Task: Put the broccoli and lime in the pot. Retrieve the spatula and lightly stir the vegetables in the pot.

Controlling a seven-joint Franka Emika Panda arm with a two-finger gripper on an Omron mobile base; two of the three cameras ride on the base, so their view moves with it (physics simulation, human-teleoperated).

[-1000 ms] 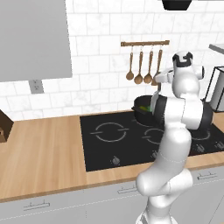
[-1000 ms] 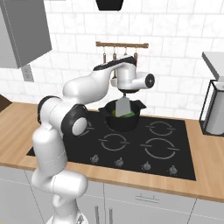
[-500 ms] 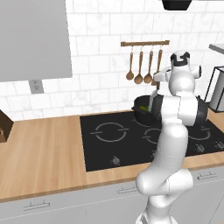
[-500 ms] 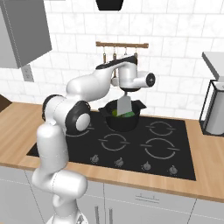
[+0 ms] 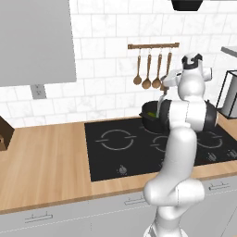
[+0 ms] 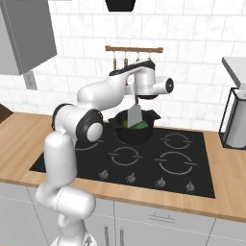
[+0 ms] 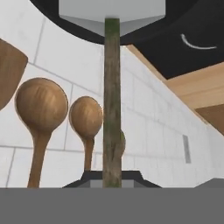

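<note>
Left base view: the arm's body hides most of the work. The black pot [image 5: 152,116] sits on the rear of the black cooktop [image 5: 115,148], with a sliver of green at its rim. The spatula [image 5: 160,102] shows as a thin pale line slanting down into the pot from the hand above. Wooden spoons [image 5: 148,69] hang on the wall rail just behind.

Right base view: clearer. The gripper [image 6: 137,99] hangs directly over the pot [image 6: 134,129], fingers closed on the spatula's handle. The spatula [image 6: 135,115] runs near-vertical, its flat grey blade down and entering the pot mouth. Green inside on both sides of the blade; the yellow-green lime [image 6: 125,124] can be made out left of it, the darker broccoli [image 6: 141,125] right. Both vegetables appear to be in.

Hand view: the handle of the spatula [image 7: 112,100] runs crosswise from the pinched fingertips, with the grey blade at the far end against the dark pot [image 7: 175,22].

Judgement: the long axis is crosswise to the hand, so stirring means small sideways sweeps.
</note>
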